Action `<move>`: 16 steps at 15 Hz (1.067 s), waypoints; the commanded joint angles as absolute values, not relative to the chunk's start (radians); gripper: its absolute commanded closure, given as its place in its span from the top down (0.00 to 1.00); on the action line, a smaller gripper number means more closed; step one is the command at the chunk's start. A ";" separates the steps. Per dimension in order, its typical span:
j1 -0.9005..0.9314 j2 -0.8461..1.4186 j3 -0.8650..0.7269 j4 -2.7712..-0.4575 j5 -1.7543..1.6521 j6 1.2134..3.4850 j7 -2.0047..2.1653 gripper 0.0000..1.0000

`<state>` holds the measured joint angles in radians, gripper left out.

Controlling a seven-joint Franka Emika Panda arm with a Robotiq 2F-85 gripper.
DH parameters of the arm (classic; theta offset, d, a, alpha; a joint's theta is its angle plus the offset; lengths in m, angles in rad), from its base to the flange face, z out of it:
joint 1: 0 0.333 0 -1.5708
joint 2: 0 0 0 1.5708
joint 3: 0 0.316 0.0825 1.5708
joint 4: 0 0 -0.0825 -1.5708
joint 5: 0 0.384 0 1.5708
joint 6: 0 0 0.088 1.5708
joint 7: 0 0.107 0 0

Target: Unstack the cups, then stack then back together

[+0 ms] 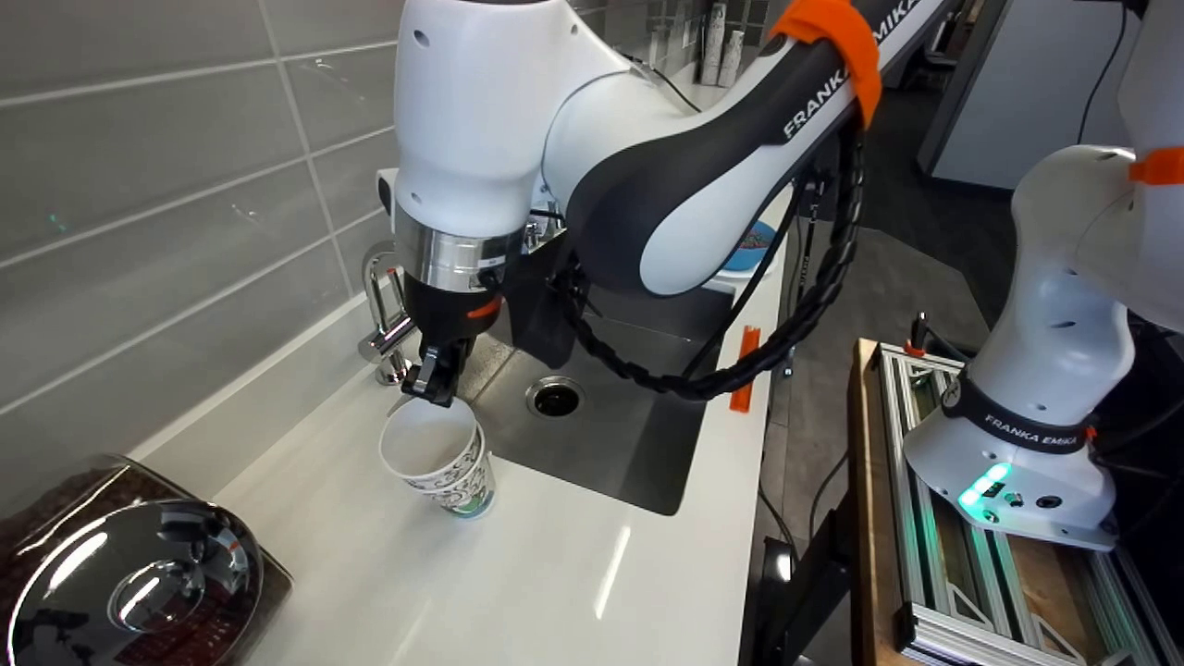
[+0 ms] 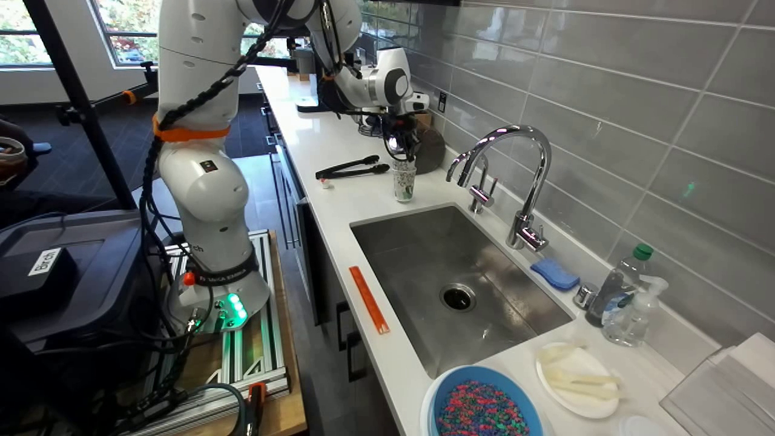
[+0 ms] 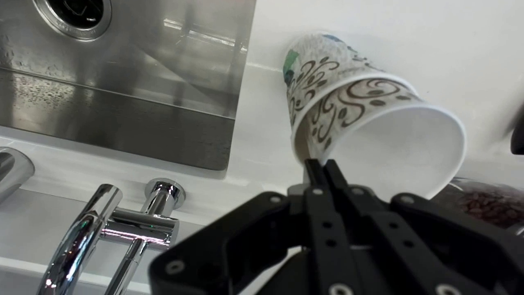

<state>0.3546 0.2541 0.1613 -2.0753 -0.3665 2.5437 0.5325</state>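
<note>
Two white paper cups with a printed swirl pattern stand on the counter beside the sink's edge. The lower cup (image 1: 470,497) rests on the counter; it also shows in the wrist view (image 3: 313,76). The upper cup (image 1: 427,437) sits partly nested in it, its rim well above the lower rim, and it shows large in the wrist view (image 3: 403,143). My gripper (image 3: 321,164) is shut on the upper cup's rim, one finger inside and one outside. In an exterior view the gripper (image 2: 402,154) is above the cups (image 2: 404,183), partly hiding the upper one.
The steel sink (image 2: 387,242) lies right beside the cups. A small chrome faucet (image 1: 388,338) stands behind them near the wall. A container of beans with a shiny lid (image 1: 139,592) and black tongs (image 2: 354,166) are on the counter. A blue bowl (image 2: 442,393) is beyond the sink.
</note>
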 commanded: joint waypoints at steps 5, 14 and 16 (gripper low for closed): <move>0.354 0.225 0.159 -2.091 -0.322 2.567 0.503 0.01; 0.344 0.170 0.158 -2.102 -0.326 2.563 0.510 0.01; 0.341 0.157 0.159 -2.103 -0.327 2.558 0.509 0.01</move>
<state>0.3481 0.1917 0.1572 -2.0742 -0.3412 2.5439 0.5218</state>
